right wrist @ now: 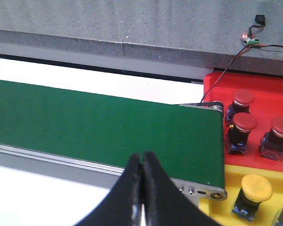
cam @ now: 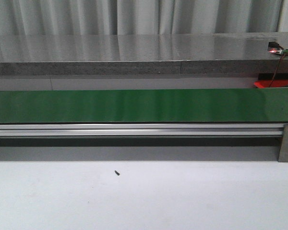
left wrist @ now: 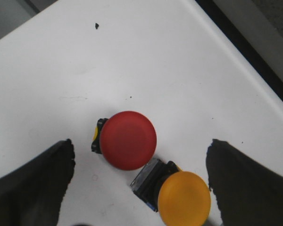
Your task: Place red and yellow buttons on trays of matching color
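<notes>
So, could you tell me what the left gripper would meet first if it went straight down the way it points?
Most likely the red button, which sits between the open fingers on the white table; depth is unclear.

red button (left wrist: 128,140) upright, table | yellow button (left wrist: 184,198) tilted, beside | red tray (right wrist: 254,101), yellow tray (right wrist: 233,195) hold buttons

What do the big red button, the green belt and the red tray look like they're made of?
The red button looks like smooth moulded plastic: an even, matte dome with a soft sheen.
The green belt seems rubbery or PVC: flat and seamless, with faint streaky reflections.
The red tray looks like glossy plastic, bright with rounded edges.
None of this can be confirmed by sight alone.
</notes>
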Tool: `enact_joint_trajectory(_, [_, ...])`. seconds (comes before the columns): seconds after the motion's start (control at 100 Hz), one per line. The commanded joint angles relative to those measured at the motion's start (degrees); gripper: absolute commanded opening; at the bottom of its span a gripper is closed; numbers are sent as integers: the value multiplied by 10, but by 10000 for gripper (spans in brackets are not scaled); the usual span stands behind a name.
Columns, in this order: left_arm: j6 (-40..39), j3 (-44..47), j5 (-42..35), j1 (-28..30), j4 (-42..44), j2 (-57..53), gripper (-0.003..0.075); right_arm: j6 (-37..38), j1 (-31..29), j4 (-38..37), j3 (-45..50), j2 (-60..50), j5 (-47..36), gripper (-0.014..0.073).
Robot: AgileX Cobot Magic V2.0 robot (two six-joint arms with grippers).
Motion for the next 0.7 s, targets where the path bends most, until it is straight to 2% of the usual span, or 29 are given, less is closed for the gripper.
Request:
enact_joint_trajectory(0.0, [-6, -36, -22, 1, -22, -12, 565, -4, 1, 11, -13, 1, -33, -60])
enact_joint_trajectory(0.43, [-31, -45, -52, 3, -20, 25, 559, -4, 1, 11, -13, 1, -33, -60])
enact_joint_trajectory(0.55, [-31, -45, -53, 3, -20, 26, 485, -4, 1, 11, -13, 1, -33, -60])
enact_joint_trajectory(0.69, [-31, -45, -49, 3, -20, 28, 344, -4, 1, 11, -13, 1, -33, -60])
